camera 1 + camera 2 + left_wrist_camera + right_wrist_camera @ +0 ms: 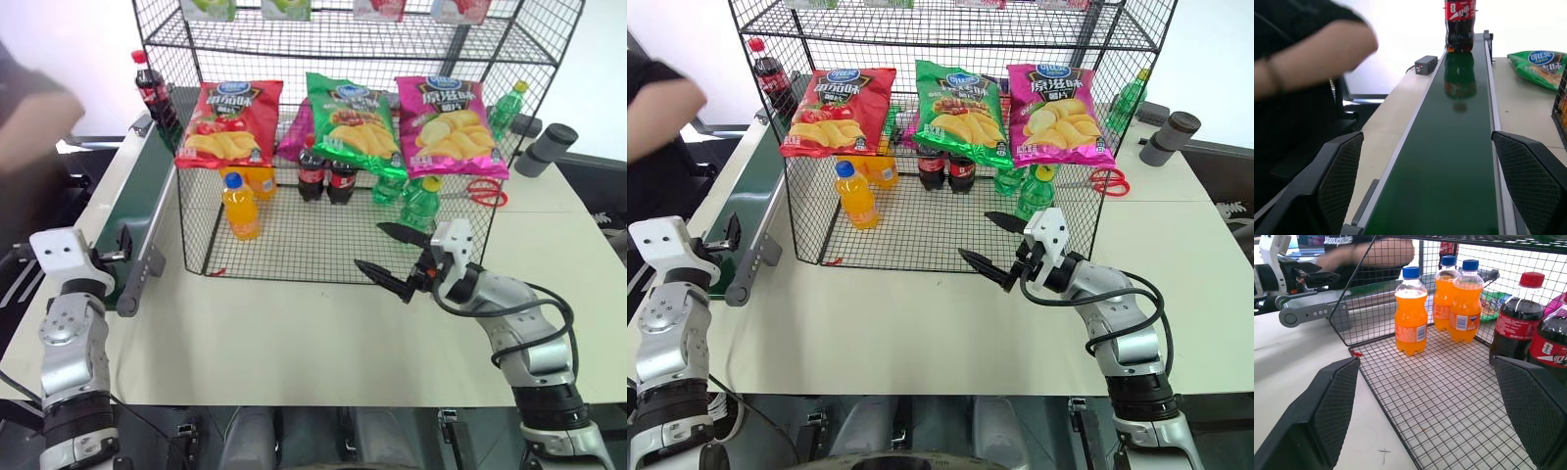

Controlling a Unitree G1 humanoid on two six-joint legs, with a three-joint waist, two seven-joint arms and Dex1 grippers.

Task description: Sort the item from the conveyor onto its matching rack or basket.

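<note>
cola bottle (153, 90) on conveyor (137, 201) far end | basket (323, 250) right of conveyor

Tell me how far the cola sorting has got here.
Two cola bottles already stand in the bottom basket. A third cola bottle stands on the conveyor, ungrasped. The left gripper waits open at the belt's end; the right gripper is open and empty.

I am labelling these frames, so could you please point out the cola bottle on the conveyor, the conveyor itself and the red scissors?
cola bottle (1460, 22), left wrist view, red label.
conveyor (1449, 161), left wrist view, bare green belt.
red scissors (487, 193), left eye view, handle loops.
</note>
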